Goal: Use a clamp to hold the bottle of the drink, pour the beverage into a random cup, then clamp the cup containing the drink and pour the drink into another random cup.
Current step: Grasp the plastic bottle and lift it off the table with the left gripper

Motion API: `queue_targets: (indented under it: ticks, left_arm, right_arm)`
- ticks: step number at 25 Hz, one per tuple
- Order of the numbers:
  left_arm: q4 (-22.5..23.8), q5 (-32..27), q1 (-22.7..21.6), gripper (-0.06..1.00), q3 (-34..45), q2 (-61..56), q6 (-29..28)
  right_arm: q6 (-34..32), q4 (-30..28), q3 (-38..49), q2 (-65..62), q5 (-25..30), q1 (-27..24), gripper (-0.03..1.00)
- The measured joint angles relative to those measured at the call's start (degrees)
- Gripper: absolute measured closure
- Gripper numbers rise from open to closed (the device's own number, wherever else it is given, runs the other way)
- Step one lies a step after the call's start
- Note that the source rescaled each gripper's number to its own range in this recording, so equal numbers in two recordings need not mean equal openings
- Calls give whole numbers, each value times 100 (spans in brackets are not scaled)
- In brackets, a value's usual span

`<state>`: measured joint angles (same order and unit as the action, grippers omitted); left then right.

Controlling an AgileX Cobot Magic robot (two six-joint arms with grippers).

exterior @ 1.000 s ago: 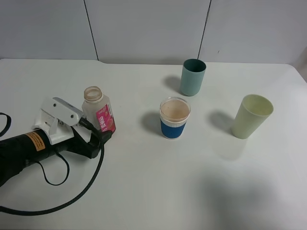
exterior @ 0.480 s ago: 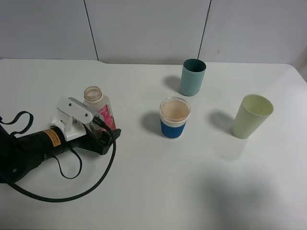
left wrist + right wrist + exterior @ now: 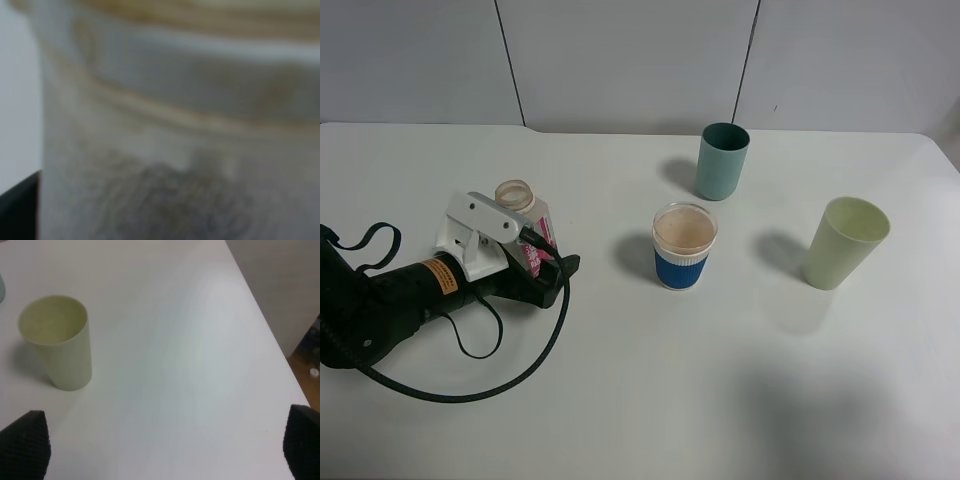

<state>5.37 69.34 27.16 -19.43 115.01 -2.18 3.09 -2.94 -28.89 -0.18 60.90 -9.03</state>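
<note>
Bottle (image 3: 520,200) stands upright at the left of the table (image 3: 650,400). The left gripper (image 3: 545,262) is pushed up against it, jaws wide and seemingly straddling its lower body, not yet pinching. Step 1, the grasp, looks to be in hand. Next move: close on the body, lift, carry right to the blue-banded cup (image 3: 684,262) and tilt. Right gripper (image 3: 162,442) hangs wide and empty near the pale green tumbler (image 3: 842,245).

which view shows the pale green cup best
Right wrist view: the pale green cup stands whole and close, its open mouth visible. Exterior high shows it whole but smaller. Left wrist shows none of it, only the blurred bottle.
</note>
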Motion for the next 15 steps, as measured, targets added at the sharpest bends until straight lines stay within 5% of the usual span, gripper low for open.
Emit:
queue_targets:
  ticks: [3,5,8,15]
  left_arm:
    - [0,0,0,6,0,0,-14]
    - [0,0,0,32,0,4,-59]
    - [9,6,0,92,0,4,-166]
    - [6,12,0,91,0,4,-184]
  right_arm:
    - [0,0,0,0,0,0,14]
    - [0,0,0,0,0,0,14]
    - [0,0,0,0,0,0,14]
    - [0,0,0,0,0,0,14]
